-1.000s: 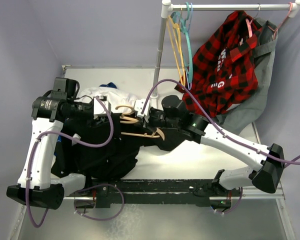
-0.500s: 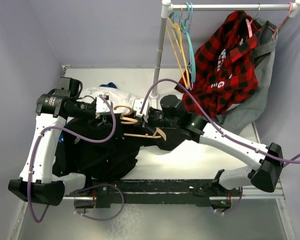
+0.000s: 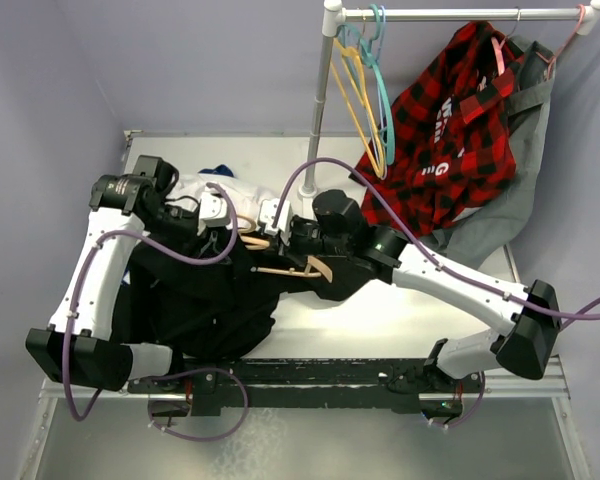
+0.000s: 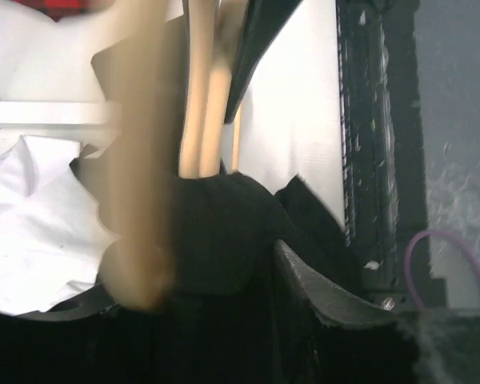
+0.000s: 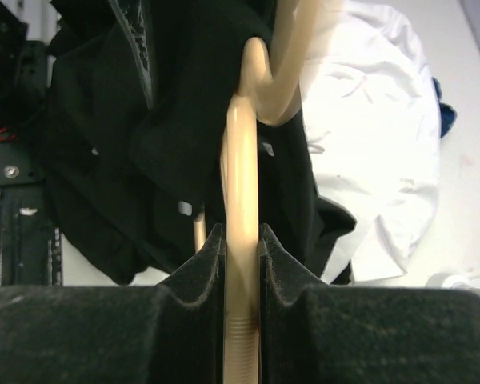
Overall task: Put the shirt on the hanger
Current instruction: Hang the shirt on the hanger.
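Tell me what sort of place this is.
Probably a robotics lab cell for clothes-hanging trials: two arms bolted to a white table, a clothes rail carrying spare hangers and a plaid shirt, plain lilac walls close around. The right gripper grips a wooden hanger.

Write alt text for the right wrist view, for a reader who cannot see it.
The right gripper is shut on the tan hanger, whose bar runs up between the two dark fingers and curves away at the top. Behind it lies the black shirt, with a white shirt to the right.
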Controlling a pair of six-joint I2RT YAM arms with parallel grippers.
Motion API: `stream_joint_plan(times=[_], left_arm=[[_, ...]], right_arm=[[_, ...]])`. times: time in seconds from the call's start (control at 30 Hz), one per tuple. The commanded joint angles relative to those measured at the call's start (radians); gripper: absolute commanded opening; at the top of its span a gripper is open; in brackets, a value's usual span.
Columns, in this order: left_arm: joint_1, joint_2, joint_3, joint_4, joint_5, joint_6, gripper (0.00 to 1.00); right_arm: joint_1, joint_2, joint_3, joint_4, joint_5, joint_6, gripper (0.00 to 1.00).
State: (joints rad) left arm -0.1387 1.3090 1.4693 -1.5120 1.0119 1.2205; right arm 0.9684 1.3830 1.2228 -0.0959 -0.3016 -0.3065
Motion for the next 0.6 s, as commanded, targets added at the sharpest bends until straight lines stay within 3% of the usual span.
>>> stream_joint_plan(times=[0.0, 0.27, 0.57], left_arm=[[-0.007, 0.009, -0.03, -0.031, 0.102, 0.041, 0.0], [-0.008, -0.073, -0.048, -0.035, 0.208, 0.092, 0.0], [-0.015, -0.108, -0.094, -0.037, 0.232, 0.113, 0.0]], right_arm=[[0.007, -0.067, 0.032, 0.16, -0.002, 0.002, 0.0], [0.007, -0.09, -0.005, 0.197, 0.009, 0.015, 0.0], [0.006, -0.115, -0.059, 0.239, -0.017, 0.031, 0.0]])
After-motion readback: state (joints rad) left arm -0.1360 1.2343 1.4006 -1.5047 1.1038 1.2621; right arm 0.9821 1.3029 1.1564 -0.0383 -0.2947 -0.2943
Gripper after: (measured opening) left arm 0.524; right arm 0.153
